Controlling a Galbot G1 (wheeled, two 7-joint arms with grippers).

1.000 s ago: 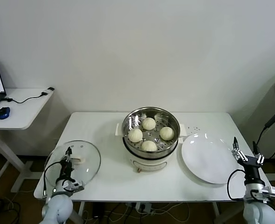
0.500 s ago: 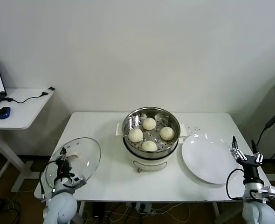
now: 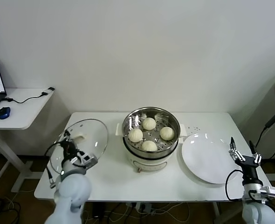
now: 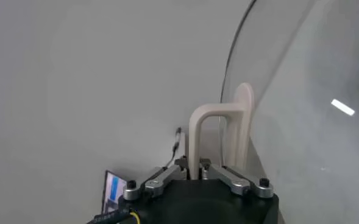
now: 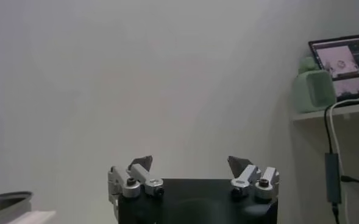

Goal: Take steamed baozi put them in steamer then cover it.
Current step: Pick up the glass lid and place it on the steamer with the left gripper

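The cover [image 3: 80, 142] is held tilted off the table [image 3: 114, 177] by the left gripper [image 3: 73, 150], which is clamped on the white handle [image 4: 220, 137], evidently so that it can be carried to the steamer [image 3: 150, 133] on that gripper's right. Four baozi [image 3: 149, 123] are seen inside the steamer's perforated basket, so loading appears done. The white plate [image 3: 207, 158] lies bare beside the right gripper [image 3: 242, 154], which is parked with fingers spread apart.
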